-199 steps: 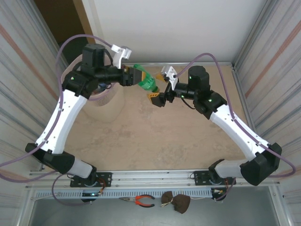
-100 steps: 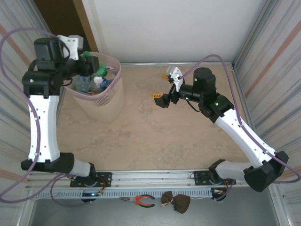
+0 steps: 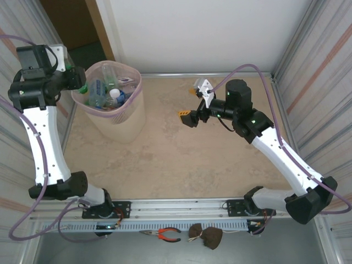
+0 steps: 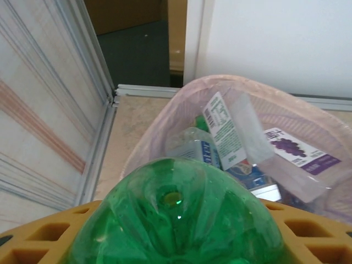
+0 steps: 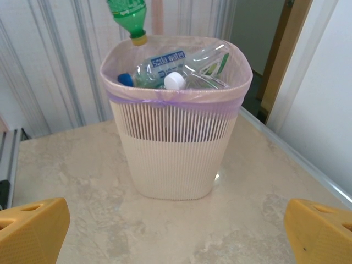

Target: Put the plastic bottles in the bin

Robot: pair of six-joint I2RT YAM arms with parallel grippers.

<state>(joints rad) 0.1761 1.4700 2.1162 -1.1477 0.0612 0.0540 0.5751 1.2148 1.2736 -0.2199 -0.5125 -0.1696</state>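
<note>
Largely hidden overhead, left tool [image 3: 78,82] pinches green bottle [image 5: 127,14] at bin [image 5: 165,159] rim; right tool [image 3: 187,117] spread

The bin [image 3: 124,124] is sitting at the far left of the tabletop [image 3: 181,165], crowding the ribbed side wall [image 4: 44,110]. The left gripper [image 3: 77,83] is clamping a green bottle [image 5: 127,14] above the bin's rim. Bottles [image 5: 165,69] are filling the bin nearly to its rim. The right gripper [image 3: 188,116] is hanging spread over bare tabletop, well apart from the bin.

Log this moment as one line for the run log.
left gripper: shut on green bottle, at bin rim | right gripper: open, empty, over table | bin: several bottles inside | step: release pending
</note>
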